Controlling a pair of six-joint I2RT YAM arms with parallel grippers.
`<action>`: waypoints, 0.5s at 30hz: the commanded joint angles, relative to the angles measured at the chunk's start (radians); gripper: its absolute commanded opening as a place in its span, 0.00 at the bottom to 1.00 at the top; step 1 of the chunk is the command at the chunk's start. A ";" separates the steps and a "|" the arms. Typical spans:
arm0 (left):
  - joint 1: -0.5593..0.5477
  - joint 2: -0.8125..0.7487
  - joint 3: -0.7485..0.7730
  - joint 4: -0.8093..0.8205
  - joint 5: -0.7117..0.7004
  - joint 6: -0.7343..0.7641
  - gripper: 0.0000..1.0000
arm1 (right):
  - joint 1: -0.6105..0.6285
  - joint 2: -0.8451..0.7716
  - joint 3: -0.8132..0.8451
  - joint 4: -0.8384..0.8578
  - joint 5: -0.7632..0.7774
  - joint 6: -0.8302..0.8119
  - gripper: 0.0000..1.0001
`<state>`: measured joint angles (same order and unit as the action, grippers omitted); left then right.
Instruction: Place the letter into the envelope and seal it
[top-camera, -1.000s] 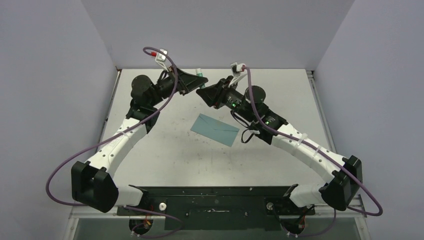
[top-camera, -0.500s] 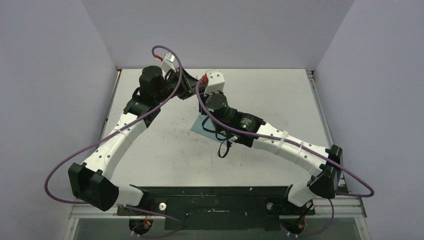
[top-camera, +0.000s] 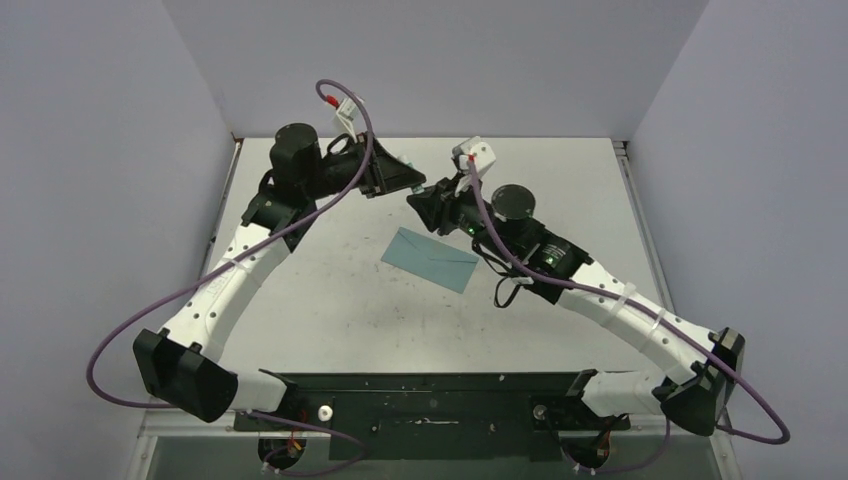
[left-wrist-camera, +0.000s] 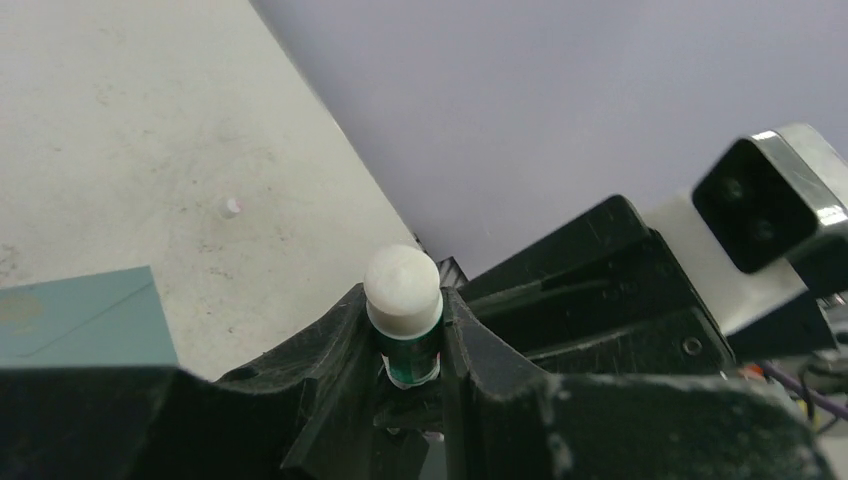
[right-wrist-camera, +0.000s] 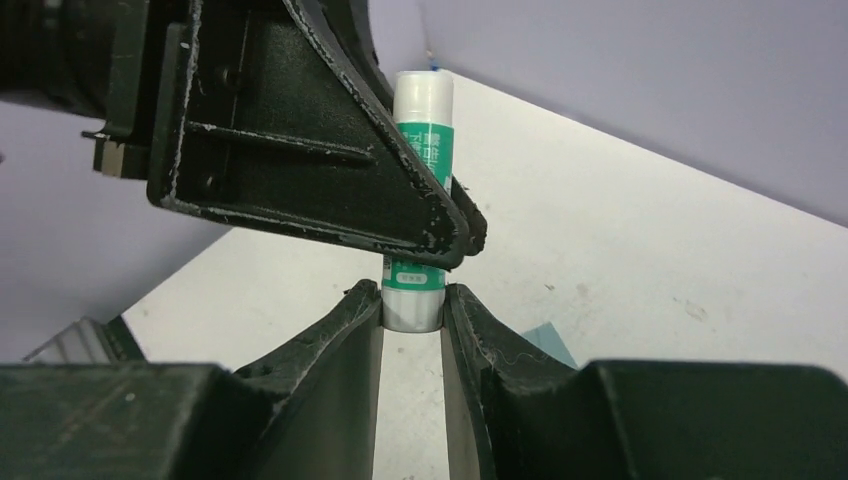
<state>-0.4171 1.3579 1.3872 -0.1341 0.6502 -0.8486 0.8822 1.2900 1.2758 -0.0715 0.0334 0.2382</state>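
Left gripper (left-wrist-camera: 404, 345) is clamped on the white-and-green stick (left-wrist-camera: 401, 283) just below one white end. Right gripper (right-wrist-camera: 412, 300) pinches the other end, and the left fingers hide the stick's middle from the right wrist view. Envelope (top-camera: 430, 259) lies flat near the bench (top-camera: 330, 300) centre, about midway between the far and near edges; wrist views cut it to a corner.

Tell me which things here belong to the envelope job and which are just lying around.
Part of the job:
- envelope, teal, flat on the table
- glue stick, held by the left gripper and right gripper together
- letter: not visible

Just there:
- purple cables
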 joint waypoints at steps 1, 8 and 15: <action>0.045 -0.043 0.044 0.254 0.152 0.029 0.00 | -0.052 -0.152 -0.147 0.229 -0.250 -0.023 0.05; 0.047 -0.046 -0.004 0.490 0.265 -0.096 0.00 | -0.058 -0.203 -0.271 0.458 -0.362 0.394 0.94; 0.047 -0.059 -0.017 0.512 0.266 -0.108 0.00 | -0.069 -0.225 -0.326 0.594 -0.345 0.548 0.93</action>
<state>-0.3717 1.3373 1.3819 0.2726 0.8921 -0.9329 0.8276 1.1019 0.9710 0.3534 -0.3061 0.6342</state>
